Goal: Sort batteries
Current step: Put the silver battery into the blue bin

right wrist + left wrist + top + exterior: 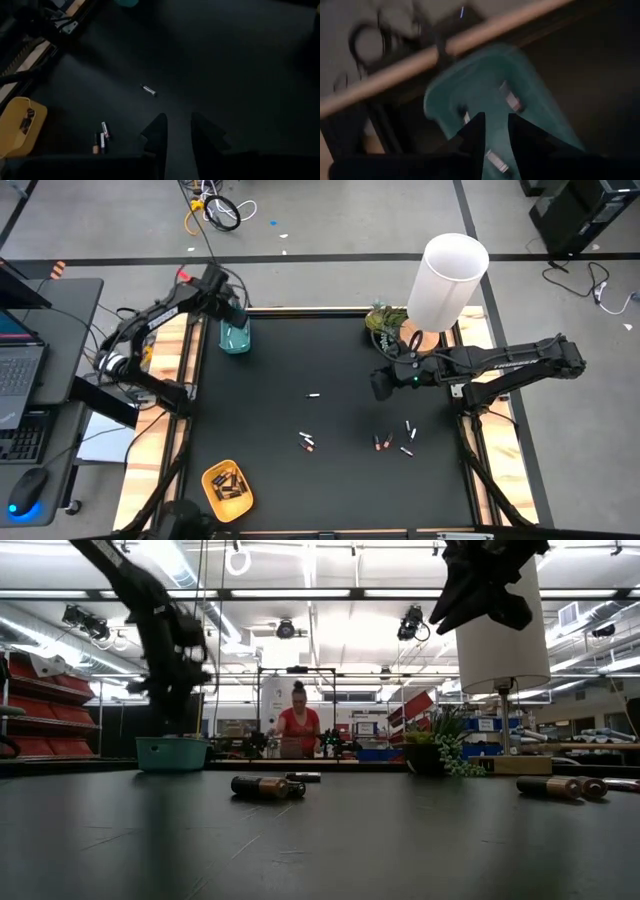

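Teal tray (236,337) is the landmark, at the table's (330,480) far left corner. Left gripper (236,315) hangs right over it; the left wrist view alone shows pale batteries (510,98) lying inside, seen between fingers (474,136) set a narrow gap apart with nothing between them. Overhead can't resolve the tray's contents.

Right gripper (381,384) hovers well right of the tray above the mat; fingers (156,134) slightly parted, empty.

Loose batteries: one pale one (313,395) mid-table, three nearer the front, a cluster (396,440) front-right. Yellow tray (226,489) sits far toward the front from the teal one, holding dark cells.

Low view adds a dark battery with copper end (266,786), and a person (298,725) in the room behind. Lamp (447,280) and plant (385,322) stand at the far right corner.
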Tool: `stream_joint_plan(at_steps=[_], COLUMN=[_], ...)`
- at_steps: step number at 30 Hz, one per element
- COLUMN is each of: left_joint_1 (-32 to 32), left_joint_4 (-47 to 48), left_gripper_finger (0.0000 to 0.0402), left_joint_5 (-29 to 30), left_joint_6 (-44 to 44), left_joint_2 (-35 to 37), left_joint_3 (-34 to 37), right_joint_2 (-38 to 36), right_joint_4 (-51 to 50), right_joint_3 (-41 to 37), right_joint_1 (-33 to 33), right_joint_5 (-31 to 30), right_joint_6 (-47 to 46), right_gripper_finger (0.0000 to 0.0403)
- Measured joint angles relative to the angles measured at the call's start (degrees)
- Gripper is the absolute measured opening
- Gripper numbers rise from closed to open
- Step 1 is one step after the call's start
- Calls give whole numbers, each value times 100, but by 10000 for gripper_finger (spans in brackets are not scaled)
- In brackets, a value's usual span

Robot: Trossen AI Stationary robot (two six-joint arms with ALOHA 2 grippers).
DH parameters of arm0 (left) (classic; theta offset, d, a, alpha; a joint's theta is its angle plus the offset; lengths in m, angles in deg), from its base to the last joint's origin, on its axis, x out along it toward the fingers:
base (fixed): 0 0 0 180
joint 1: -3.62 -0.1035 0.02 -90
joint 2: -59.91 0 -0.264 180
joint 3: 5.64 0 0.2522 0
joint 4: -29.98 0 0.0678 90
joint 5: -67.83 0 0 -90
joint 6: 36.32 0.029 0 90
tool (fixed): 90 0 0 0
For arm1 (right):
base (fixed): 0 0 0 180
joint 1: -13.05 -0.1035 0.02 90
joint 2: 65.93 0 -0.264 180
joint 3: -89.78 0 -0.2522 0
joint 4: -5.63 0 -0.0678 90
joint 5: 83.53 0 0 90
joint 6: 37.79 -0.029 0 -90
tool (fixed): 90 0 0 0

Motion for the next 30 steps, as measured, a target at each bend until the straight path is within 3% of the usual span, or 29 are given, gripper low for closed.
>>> stream_joint_plan(at_steps=[7, 11, 15, 20, 24, 30], left_joint_1=[1007, 1859, 2687, 3655, 4321, 5234], left_joint_4=[46, 45, -158, -618, -966, -1041], left_gripper_finger=[99, 99, 99, 99, 99, 99], left_joint_5=[-64, -342, -460, 138, 512, 1396], left_joint_6=[85, -445, -1121, -1997, -2568, -3196], left_joint_2=[781, 885, 862, 843, 841, 830], left_joint_3=[-560, -685, -695, -695, -695, -697], right_joint_2=[-87, -142, -142, -142, -154, -251], right_joint_4=[-204, -695, -1549, -2029, -1882, -721], right_joint_3=[0, 0, 0, -3, -304, -1286], right_joint_1=[0, -47, -691, -1678, -2563, -4126], right_joint_5=[41, 831, 1504, 1601, 1249, -232], right_joint_6=[151, 225, 292, 59, -311, -1385], right_gripper_finger=[73, 73, 74, 83, 97, 118])
